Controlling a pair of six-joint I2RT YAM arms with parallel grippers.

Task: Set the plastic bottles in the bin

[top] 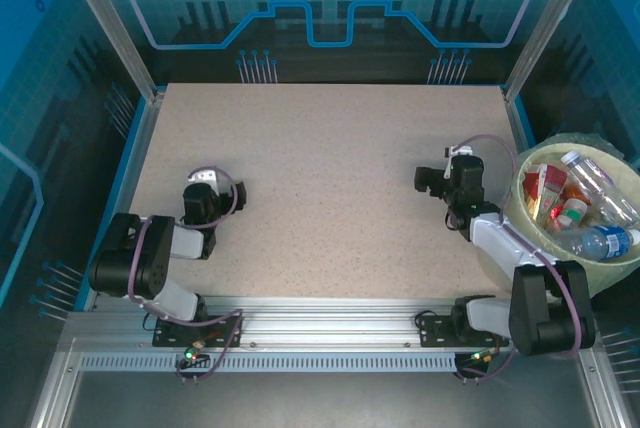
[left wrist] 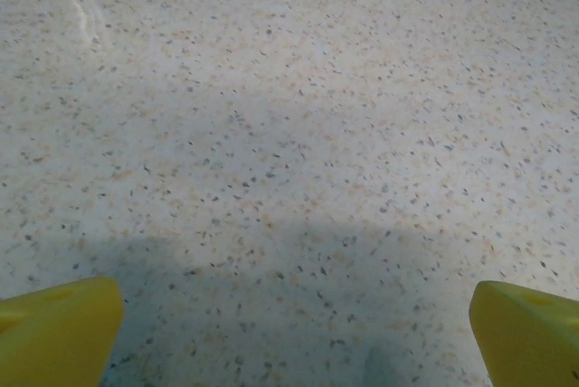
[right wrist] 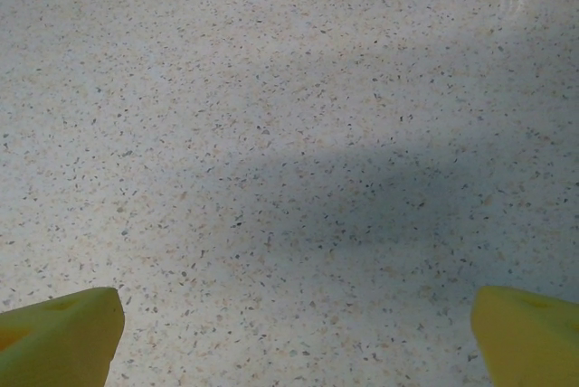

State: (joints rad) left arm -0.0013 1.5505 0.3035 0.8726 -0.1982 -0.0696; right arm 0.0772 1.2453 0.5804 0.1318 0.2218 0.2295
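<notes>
The bin (top: pixel 533 227), a pale yellow-green bucket lined with a thin bag, stands off the table's right edge. Several plastic bottles (top: pixel 590 198) lie inside it, clear with red, orange and blue labels. My left gripper (top: pixel 203 180) hovers low over the table's left side, folded back near its base. In the left wrist view that gripper (left wrist: pixel 294 333) is open, its yellow fingertips (left wrist: pixel 59 328) wide apart over bare speckled tabletop. My right gripper (top: pixel 430 180) sits just left of the bin, pointing left. Seen from the right wrist, the right gripper (right wrist: pixel 294 337) is open with nothing between its fingertips (right wrist: pixel 529 333).
The speckled beige table (top: pixel 330 178) is framed by aluminium posts and blue panels at the back and sides. An aluminium rail (top: pixel 320 318) with the arm bases runs along the near edge.
</notes>
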